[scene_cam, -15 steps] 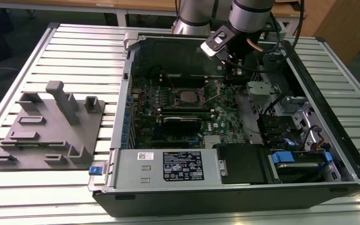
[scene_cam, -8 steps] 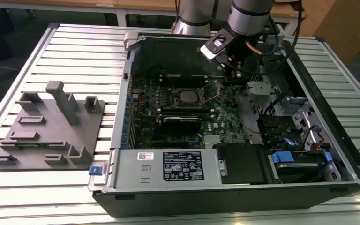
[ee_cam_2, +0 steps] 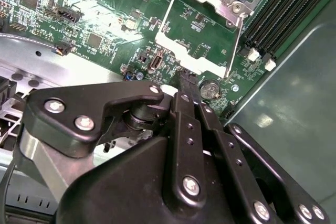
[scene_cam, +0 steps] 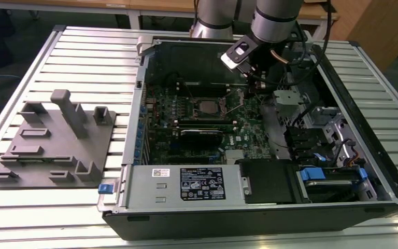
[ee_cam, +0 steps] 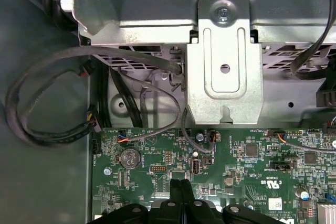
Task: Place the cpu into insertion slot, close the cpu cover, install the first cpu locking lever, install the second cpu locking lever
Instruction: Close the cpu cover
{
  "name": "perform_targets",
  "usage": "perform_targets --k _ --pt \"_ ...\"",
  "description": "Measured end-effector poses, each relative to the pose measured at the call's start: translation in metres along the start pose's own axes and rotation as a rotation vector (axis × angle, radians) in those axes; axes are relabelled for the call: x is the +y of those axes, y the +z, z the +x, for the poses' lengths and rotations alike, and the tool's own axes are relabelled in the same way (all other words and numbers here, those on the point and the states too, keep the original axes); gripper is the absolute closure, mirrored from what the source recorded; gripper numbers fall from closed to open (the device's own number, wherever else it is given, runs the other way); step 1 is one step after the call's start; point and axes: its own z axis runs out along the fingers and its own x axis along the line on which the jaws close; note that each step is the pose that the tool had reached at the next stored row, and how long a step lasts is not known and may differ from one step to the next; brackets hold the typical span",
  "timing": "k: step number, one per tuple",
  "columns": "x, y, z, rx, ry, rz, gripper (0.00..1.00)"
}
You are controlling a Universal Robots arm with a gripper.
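Gripper [ee_cam_2: 181, 97] pinched closed, seemingly empty, just beside cpu cover [ee_cam_2: 170, 45]

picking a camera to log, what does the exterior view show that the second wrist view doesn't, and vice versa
Exterior view: the open computer case on the slatted table, with the grey fixture plate at the exterior view's left. Second wrist view: the gripper, shut, near the swung-open cpu cover. Both: the green motherboard and the insertion slot.
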Motion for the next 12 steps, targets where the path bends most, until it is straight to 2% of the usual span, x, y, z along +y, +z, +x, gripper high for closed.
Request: perform_targets --k 12 --pt "-0.0013 0.0022 -0.0001 0.0000 0.000 -0.0006 0.89"
